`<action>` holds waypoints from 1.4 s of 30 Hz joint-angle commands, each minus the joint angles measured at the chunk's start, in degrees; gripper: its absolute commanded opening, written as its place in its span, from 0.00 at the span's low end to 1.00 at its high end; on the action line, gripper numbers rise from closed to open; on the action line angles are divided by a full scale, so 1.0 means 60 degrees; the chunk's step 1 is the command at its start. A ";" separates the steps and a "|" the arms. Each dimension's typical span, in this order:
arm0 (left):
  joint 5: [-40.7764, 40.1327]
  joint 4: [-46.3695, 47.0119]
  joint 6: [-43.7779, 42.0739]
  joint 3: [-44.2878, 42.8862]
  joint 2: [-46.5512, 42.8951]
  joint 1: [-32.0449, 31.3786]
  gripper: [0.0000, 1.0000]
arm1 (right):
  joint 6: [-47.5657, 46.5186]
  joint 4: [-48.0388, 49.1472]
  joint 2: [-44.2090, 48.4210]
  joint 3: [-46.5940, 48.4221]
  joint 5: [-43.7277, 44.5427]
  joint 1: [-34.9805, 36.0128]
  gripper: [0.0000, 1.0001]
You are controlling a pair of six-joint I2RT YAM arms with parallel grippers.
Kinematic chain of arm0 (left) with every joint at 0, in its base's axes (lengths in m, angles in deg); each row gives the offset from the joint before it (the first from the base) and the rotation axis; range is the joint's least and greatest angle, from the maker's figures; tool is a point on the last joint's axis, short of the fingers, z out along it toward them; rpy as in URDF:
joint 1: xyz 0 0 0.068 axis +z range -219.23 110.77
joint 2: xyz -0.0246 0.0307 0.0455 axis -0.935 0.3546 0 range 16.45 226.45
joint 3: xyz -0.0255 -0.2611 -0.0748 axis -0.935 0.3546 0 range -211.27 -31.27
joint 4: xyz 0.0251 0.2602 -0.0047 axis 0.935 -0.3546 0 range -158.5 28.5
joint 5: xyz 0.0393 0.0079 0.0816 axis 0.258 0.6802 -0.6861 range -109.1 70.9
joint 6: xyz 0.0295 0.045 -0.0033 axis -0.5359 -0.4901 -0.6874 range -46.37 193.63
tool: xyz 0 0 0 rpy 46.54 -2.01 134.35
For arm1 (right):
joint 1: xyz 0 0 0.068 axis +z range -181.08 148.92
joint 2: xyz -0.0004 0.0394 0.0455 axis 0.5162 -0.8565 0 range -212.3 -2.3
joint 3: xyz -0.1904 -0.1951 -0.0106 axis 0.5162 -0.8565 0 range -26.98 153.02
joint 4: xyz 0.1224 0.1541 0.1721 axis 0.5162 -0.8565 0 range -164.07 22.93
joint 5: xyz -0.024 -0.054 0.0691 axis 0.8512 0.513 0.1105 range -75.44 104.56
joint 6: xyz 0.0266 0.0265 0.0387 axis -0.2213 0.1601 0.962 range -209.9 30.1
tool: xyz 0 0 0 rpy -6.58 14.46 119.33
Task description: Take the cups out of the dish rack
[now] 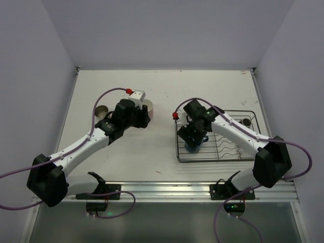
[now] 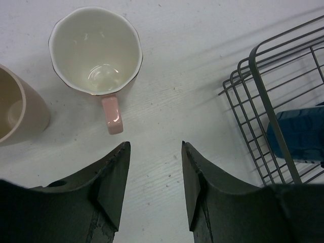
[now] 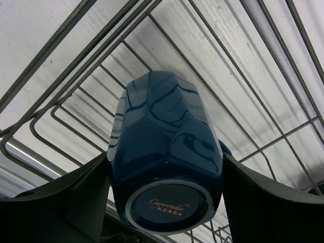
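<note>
Looking through the right wrist camera, I see my right end effector holding the blue cup, with one finger pressed on each side and the cup's bottom facing the camera. The cup is at the left end of the dish rack, which sits by the right edge of the bench. My left end effector hangs half open and empty. The pink cup and a beige cup stand upright just ahead of it.

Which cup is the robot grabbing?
The blue cup, in the dish rack, held by the right gripper. The pink cup and beige cup stand free on the table.
</note>
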 commanded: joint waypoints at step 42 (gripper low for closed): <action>0.2029 0.2764 -0.0254 0.0909 -0.3245 0.0093 0.48 | 0.4575 0.2981 0.4357 0.0675 -0.5911 -0.3194 0.00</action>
